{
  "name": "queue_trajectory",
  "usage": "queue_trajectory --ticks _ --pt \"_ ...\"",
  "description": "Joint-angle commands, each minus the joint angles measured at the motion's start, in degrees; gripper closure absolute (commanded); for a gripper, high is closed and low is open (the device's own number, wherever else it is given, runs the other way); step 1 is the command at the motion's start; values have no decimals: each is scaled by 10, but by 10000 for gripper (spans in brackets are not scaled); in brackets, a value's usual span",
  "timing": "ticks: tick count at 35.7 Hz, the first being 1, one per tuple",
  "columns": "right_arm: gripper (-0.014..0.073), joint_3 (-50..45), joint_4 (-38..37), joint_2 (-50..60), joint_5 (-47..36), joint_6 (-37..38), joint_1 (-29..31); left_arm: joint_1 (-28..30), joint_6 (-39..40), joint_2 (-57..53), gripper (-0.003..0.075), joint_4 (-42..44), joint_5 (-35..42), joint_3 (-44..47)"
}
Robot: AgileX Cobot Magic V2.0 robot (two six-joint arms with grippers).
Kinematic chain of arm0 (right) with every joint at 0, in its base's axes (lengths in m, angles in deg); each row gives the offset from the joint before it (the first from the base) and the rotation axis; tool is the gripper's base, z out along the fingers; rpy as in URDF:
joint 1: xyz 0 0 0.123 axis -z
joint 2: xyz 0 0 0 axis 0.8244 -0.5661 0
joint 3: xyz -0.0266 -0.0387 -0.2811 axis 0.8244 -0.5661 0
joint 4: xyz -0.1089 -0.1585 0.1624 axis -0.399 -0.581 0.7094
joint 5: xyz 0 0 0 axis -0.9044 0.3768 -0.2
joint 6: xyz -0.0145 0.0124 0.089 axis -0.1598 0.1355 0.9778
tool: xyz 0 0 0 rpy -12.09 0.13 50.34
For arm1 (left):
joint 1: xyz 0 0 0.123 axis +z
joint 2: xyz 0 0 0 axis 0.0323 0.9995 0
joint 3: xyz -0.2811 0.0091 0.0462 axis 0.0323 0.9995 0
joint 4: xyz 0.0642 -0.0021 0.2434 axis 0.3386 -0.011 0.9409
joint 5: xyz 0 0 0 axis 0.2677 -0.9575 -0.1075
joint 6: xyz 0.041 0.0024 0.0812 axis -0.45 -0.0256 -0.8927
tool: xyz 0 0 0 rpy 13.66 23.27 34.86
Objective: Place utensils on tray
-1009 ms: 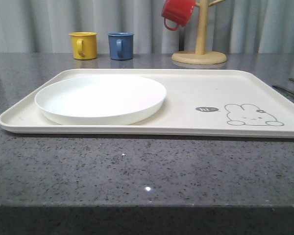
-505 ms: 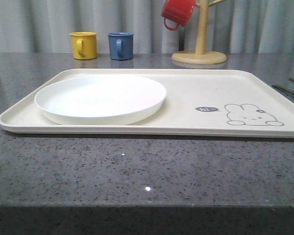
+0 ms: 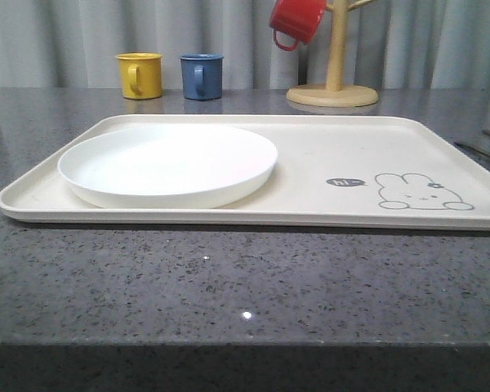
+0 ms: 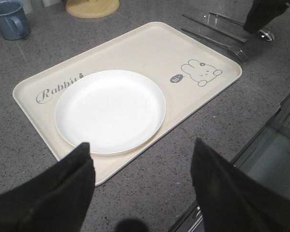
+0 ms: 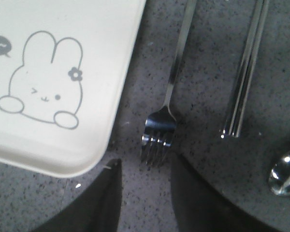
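Observation:
The cream tray (image 3: 310,163) with a rabbit drawing lies mid-table; its corner (image 5: 63,145) shows in the right wrist view. Beside its right rim lie the utensils on the grey counter: a fork (image 5: 158,133), a pair of chopsticks (image 5: 244,72) and a spoon (image 5: 286,175). The left wrist view also has the fork (image 4: 236,49), chopsticks (image 4: 213,28) and spoon (image 4: 266,34). My right gripper (image 5: 144,166) is open just short of the fork's tines, with nothing between its fingers. My left gripper (image 4: 141,144) hangs open above the tray's near edge, holding nothing.
A round white plate (image 3: 167,163) takes up the tray's left half. At the back stand a yellow mug (image 3: 140,75), a blue mug (image 3: 201,77) and a wooden mug tree (image 3: 333,82) with a red mug (image 3: 296,20). The table's front edge is close.

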Motion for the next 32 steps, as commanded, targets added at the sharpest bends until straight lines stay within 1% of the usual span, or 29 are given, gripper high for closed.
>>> queue_trajectory --ticks 1,5,12,21,32 --pt "354 43 -14 -28 -10 21 0 -4 6 2 301 0 41 -14" --pt "355 69 -30 -71 -7 50 0 -4 6 2 301 0 41 -14" --pt "355 105 -55 -129 4 75 0 -4 6 2 301 0 41 -14" --pt "355 136 -57 -181 13 76 0 -4 6 2 301 0 41 -14" --pt "355 137 -56 -211 16 76 0 -4 6 2 301 0 41 -14"
